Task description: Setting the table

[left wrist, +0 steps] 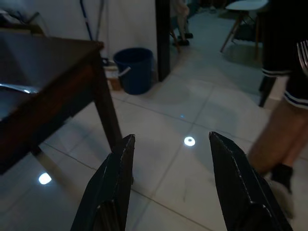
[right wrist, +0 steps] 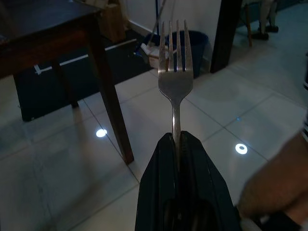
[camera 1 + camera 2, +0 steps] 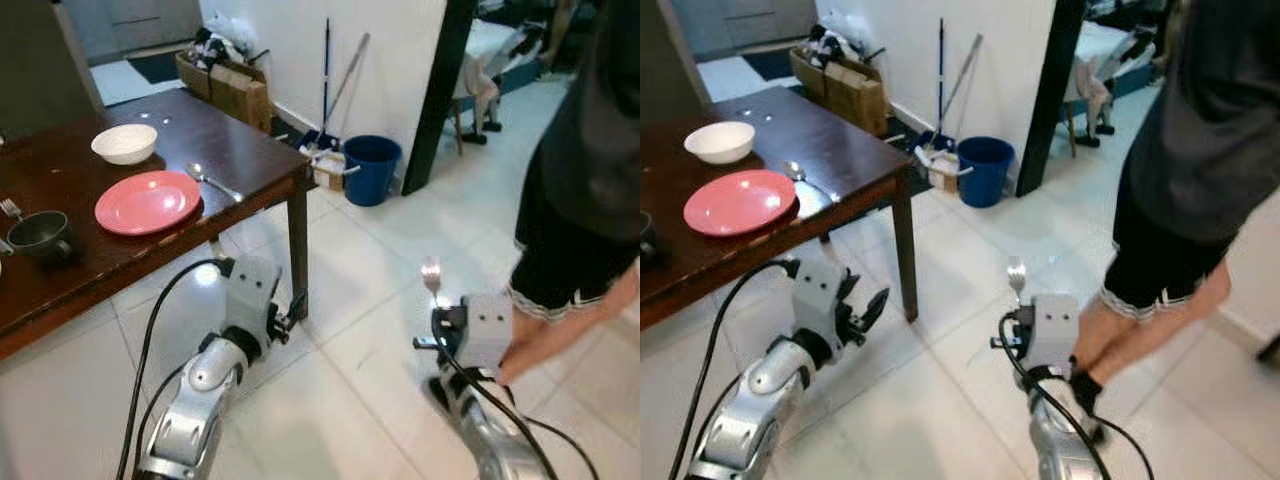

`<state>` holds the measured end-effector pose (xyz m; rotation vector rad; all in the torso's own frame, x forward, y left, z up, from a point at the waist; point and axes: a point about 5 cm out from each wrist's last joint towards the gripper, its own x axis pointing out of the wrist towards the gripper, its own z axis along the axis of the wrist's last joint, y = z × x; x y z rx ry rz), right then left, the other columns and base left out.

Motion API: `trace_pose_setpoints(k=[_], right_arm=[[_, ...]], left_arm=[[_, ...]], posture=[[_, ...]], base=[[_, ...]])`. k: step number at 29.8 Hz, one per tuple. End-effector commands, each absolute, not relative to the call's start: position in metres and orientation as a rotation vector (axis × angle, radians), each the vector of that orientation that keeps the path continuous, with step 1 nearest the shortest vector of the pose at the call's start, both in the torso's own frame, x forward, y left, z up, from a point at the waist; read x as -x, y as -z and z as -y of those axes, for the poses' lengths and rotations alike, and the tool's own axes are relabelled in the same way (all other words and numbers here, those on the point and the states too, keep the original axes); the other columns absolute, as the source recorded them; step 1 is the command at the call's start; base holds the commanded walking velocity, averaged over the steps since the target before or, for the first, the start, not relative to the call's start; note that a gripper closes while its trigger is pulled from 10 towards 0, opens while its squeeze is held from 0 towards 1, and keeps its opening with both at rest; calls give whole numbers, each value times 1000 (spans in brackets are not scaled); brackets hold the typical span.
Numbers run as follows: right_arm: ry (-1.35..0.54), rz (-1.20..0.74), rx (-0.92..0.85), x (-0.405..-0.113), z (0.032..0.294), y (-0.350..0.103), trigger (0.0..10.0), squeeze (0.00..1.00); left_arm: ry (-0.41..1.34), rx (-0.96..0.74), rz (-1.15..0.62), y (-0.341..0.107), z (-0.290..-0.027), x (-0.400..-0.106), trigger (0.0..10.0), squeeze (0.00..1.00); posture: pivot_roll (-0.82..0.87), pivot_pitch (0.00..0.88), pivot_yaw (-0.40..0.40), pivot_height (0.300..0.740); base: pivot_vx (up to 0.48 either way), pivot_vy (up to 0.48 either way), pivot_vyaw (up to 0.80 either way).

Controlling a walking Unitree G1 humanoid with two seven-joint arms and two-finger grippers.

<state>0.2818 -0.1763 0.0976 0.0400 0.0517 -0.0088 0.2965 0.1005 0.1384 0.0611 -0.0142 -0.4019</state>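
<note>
My right gripper (image 2: 175, 139) is shut on a silver fork (image 2: 174, 77) whose tines point up; it is held low over the tiled floor, to the right of the table, and the fork (image 3: 432, 273) stands above the wrist. My left gripper (image 1: 168, 144) is open and holds nothing, hanging near the table's front corner leg (image 3: 297, 250). On the dark wooden table (image 3: 250, 150) lie a pink plate (image 3: 148, 201), a white bowl (image 3: 124, 143), a spoon (image 3: 210, 180) right of the plate, a dark cup (image 3: 40, 236) and another fork (image 3: 10, 208) at the left edge.
A person (image 3: 580, 200) in dark shorts stands close on my right, one leg right by my right arm. A blue bucket (image 3: 371, 168), a mop and cardboard boxes (image 3: 225, 85) stand by the white wall beyond the table. Open tiled floor lies ahead.
</note>
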Motion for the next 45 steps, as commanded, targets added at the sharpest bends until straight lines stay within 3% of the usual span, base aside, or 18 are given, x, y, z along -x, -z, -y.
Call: trace_pose_setpoints(k=[1,13,20,32,45], right_arm=[[4,-70,-50,-280,173,-93,10000,0],[17,-21,-68,-282,173,-103,10000,0],[22,148,-129,-288,177,-142,10000,0],[10,187,-92,-288,177,-152,10000,0],[-47,244,-156,-286,176,-171,10000,0]], left_arm=[[390,-76,-3,-135,-105,-296,10000,0],[397,-74,4,-138,-104,-296,10000,0],[409,-71,15,-142,-102,-296,10000,0],[435,-69,16,-143,-99,-293,10000,0],[518,-57,48,-165,-92,-287,10000,0]], posture=[[-72,0,87,740],[-68,0,91,740],[-68,0,96,740],[-72,0,99,740],[-69,0,100,740]], base=[[480,0,0],[480,0,0],[480,0,0],[445,0,0],[0,0,0]])
